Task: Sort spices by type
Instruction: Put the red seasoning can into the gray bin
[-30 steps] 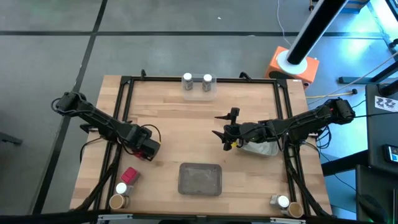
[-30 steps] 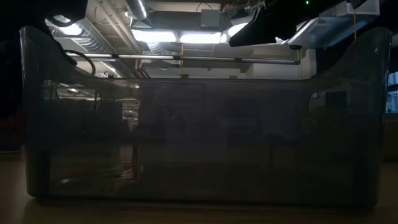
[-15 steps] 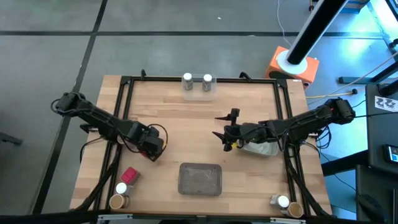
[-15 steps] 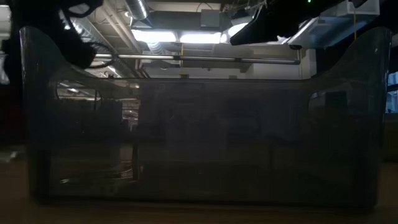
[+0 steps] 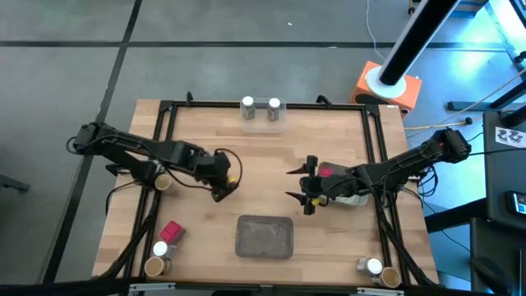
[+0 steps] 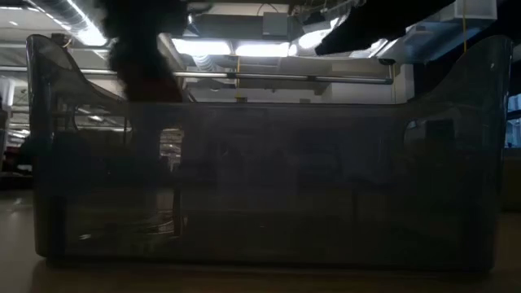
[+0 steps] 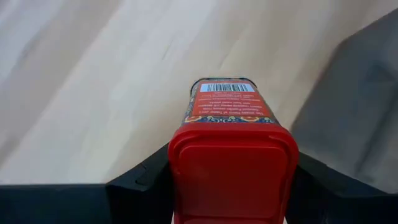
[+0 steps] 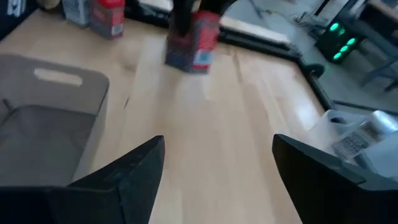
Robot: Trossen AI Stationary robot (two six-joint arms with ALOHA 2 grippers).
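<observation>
Looks like a lab or workshop. Bare concrete floor (image 5: 66, 49), exposed ducts (image 6: 183, 16) and strip lights (image 6: 244, 47) overhead, cables (image 5: 460, 123) lying around the bench (image 5: 263, 156).

My low view is almost wholly blocked by a dark translucent tray wall (image 6: 260, 187); the table beyond it is hidden, and a blurred dark arm (image 6: 142, 49) crosses above its rim. In my left wrist view the red pack (image 7: 231, 155) is cut off by the picture's edge and its label print is too small to read. My right wrist view is blurred: the red pack there (image 8: 196, 40) shows no legible label, and the grey tray (image 8: 50, 124) is cut by the edge.
</observation>
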